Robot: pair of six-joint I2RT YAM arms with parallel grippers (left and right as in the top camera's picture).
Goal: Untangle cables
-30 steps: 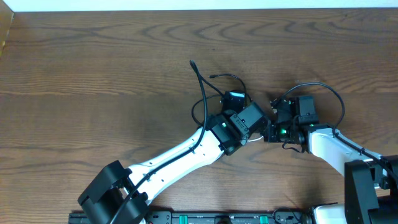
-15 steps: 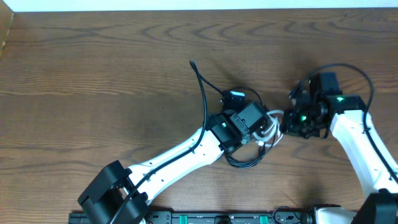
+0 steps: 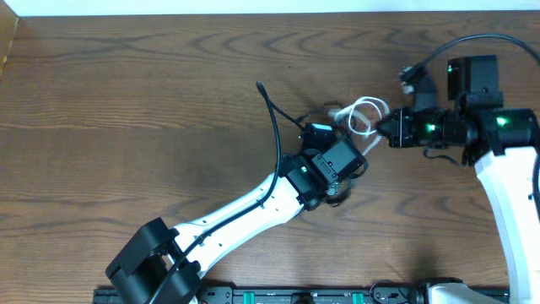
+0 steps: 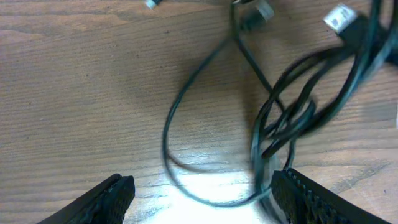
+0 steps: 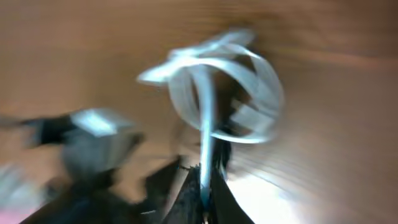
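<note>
Overhead: even light, sharp, soft shadows. Left wrist cam: slight blur, glare patch on table (image 4: 211, 180). Right wrist cam: heavy motion blur, white cable (image 5: 206, 106) smeared.

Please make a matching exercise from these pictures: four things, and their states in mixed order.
Things:
1 white cable
2 black cables
3 left gripper
4 right gripper

States:
a open, holding nothing
b looped, pinched by one strand
c shut on a cable
d tangled loops, not gripped

Pairs: 1-b, 2-d, 3-a, 4-c
</note>
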